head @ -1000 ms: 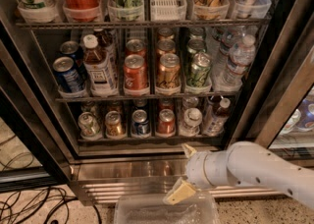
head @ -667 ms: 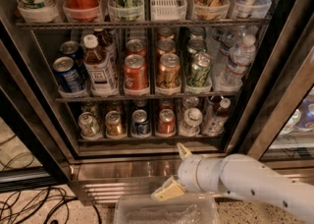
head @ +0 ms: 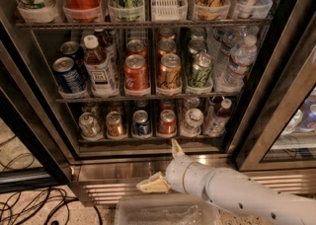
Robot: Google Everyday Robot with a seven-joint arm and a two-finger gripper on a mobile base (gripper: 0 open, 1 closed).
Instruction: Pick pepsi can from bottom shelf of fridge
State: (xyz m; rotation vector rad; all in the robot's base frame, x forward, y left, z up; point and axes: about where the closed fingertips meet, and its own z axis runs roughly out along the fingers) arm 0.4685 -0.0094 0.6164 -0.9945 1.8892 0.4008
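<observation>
The pepsi can, blue with a silver top, stands on the bottom shelf of the fridge, third lane from the left. A gold-orange can is to its left and a red can to its right. My gripper is open and empty. It hangs in front of the steel base panel, below the shelf and slightly right of the pepsi can. One finger points up at the shelf lip and the other points left. The white arm comes in from the lower right.
A green-silver can and two bottles share the bottom shelf. The middle rack holds cans and bottles. A clear plastic bin sits below my gripper. Cables lie on the floor at left. Black door frames stand on both sides.
My gripper and arm have moved left and a little up, closer to the bottom shelf's lip. The fingers stay spread. The cans have not moved.
</observation>
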